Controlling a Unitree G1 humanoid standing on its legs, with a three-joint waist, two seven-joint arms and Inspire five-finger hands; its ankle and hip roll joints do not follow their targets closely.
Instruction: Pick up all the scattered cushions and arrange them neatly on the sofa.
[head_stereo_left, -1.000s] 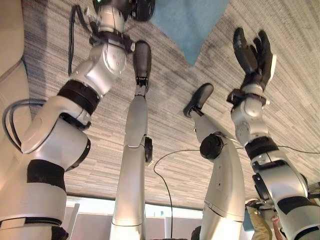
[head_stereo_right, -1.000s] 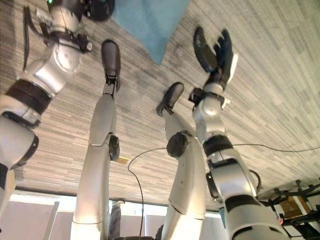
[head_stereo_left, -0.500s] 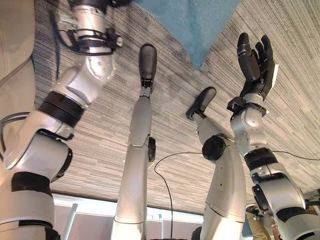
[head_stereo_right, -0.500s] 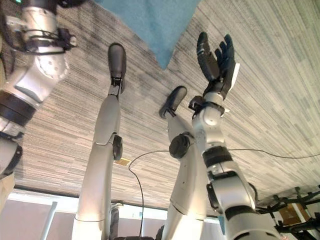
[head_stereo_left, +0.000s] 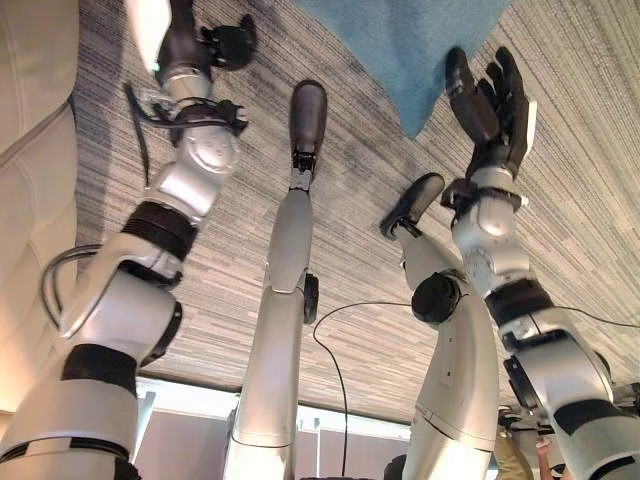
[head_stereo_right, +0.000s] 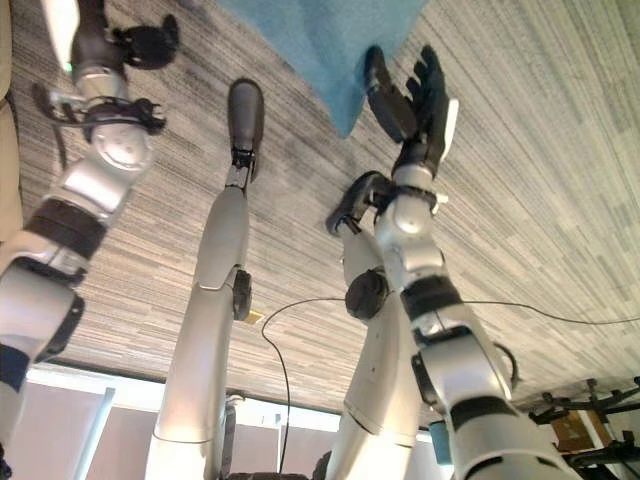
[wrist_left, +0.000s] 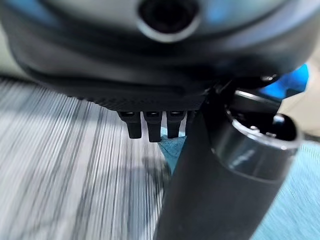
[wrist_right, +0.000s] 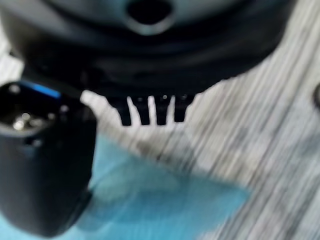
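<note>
I have both robot hands open, right (head_stereo_left: 492, 100) at the cushion (head_stereo_left: 410, 45) corner, left (head_stereo_left: 228, 45) beside it; a one-corner pinch might slip.

No legible txt or labels.

The carpet (head_stereo_left: 250, 300) is evenly and brightly lit, with soft shadows cast beneath the cushion (head_stereo_left: 410, 50). Both wrist views are blurred: the right hand (wrist_right: 145, 45) is rendered out of focus.
</note>
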